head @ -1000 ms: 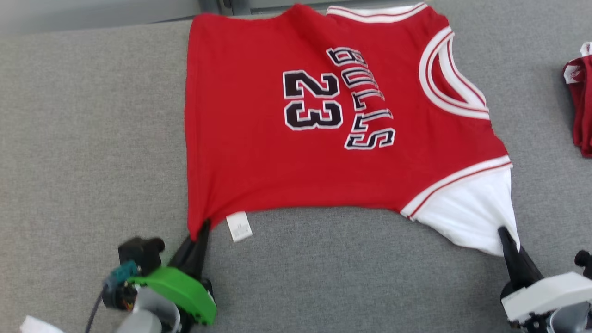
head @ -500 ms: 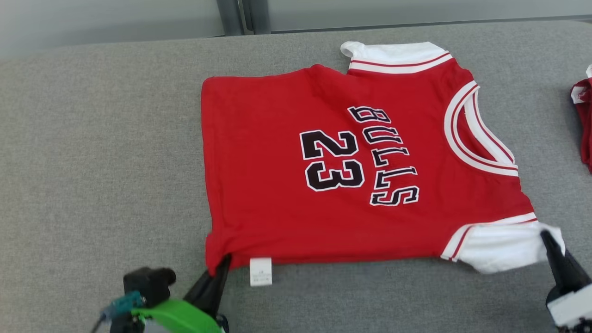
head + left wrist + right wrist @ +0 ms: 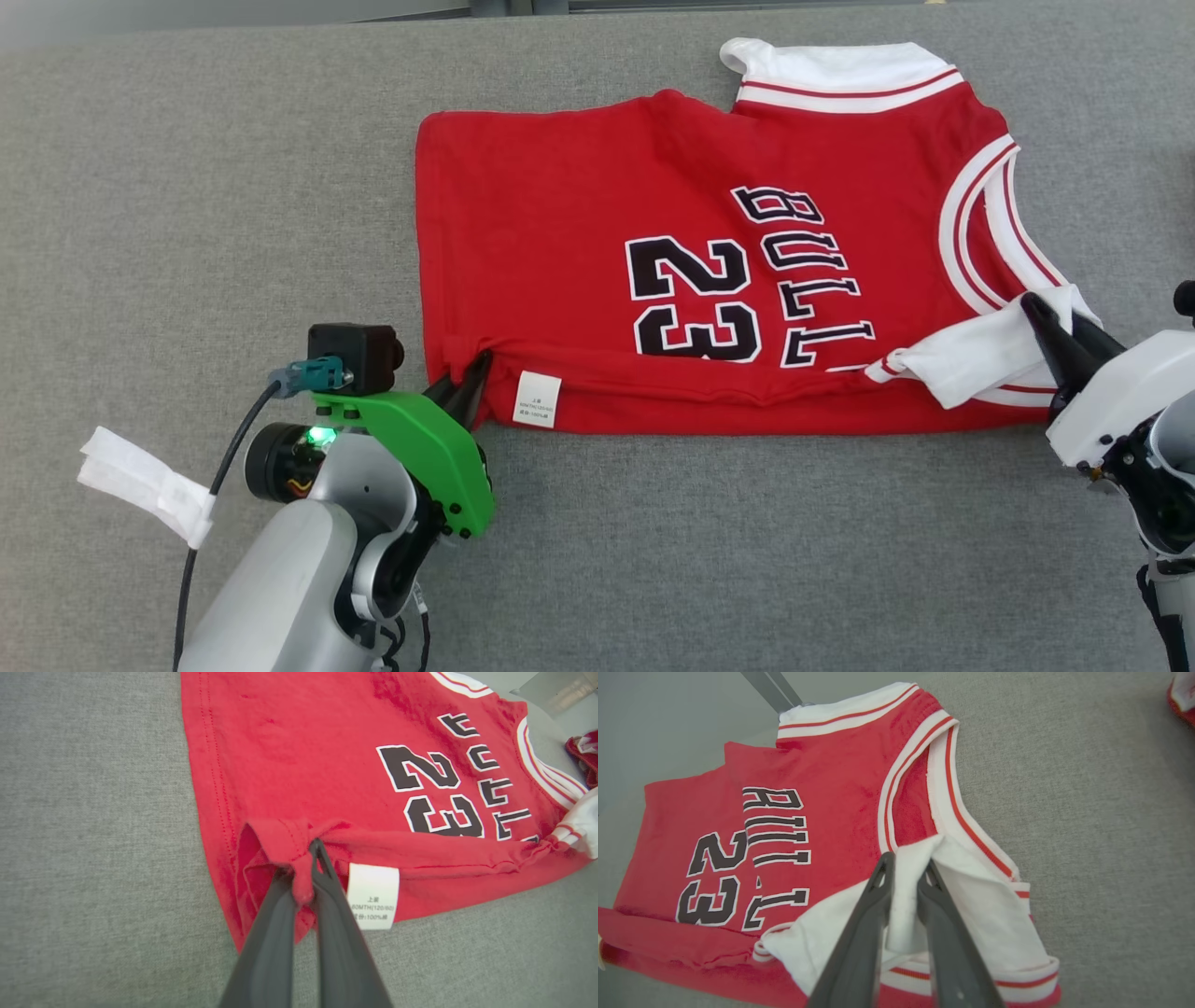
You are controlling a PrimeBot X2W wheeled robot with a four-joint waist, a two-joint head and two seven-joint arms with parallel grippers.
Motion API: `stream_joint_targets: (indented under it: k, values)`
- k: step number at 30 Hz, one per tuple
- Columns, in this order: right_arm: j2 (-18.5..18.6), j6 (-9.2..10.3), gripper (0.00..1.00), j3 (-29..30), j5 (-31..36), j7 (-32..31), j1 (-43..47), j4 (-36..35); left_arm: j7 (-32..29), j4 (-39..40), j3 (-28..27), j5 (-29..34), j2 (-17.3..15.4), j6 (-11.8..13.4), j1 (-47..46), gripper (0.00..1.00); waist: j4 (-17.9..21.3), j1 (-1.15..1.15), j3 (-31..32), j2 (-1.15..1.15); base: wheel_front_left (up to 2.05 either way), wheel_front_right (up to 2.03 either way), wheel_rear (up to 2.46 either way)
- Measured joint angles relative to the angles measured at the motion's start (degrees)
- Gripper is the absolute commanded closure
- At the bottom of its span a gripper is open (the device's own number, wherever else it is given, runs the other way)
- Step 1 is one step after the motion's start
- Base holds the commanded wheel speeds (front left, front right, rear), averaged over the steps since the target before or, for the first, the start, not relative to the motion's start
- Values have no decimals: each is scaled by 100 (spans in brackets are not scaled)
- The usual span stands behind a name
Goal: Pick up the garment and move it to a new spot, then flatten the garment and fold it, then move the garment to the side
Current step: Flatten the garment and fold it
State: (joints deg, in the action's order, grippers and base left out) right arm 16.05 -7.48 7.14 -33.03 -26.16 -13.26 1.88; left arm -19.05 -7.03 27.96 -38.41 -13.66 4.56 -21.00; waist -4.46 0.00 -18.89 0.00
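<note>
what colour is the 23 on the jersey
Black, outlined in white, on the red jersey; clearest in the head view.

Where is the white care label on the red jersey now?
In the head view the care label sits on the folded-over near edge of the jersey, toward its left corner, just right of the left tool pinching that corner.

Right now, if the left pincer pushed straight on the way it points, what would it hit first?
The left pincer, shut on the folded hem, would probably run first into the red jersey body just ahead.
</note>
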Motion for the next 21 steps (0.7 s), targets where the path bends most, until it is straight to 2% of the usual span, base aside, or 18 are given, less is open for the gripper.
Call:
stream_joint_targets:
  k: [1, 6, 9, 11, 15, 21]
  values:
    - [-7, -1, 0, -10, 37, 18, -39, -9, 34, -80, -14, -4, 44, 8, -27, 0, 5, 0, -3, 0, 0, 0, 0]
    - [144, 0, 0, 216, 87, 536, -84, -335, 415, -279, -302, 33, 20, 243, -80, 0, 43, 0, 21, 0, 0, 0, 0]
    - [339, -1, 0, 252, 65, 582, 341, -680, 611, -118, -521, -3, -112, 356, 144, 0, 87, 0, 10, 0, 0, 0, 0]
    - [572, 0, 0, 151, 94, 522, 781, -914, 656, 75, -547, -63, -163, 359, 424, 0, 102, 0, -28, 0, 0, 0, 0]
    - [799, 0, 0, 77, 170, 455, 1467, -1072, 603, 464, -506, -138, -275, 386, 1011, 0, 126, 0, -169, 0, 0, 0, 0]
    - [878, 0, 0, 3, 450, 517, 1575, -895, 381, 898, -366, -342, -374, 293, 1357, 0, 151, 0, -400, 0, 0, 0, 0]
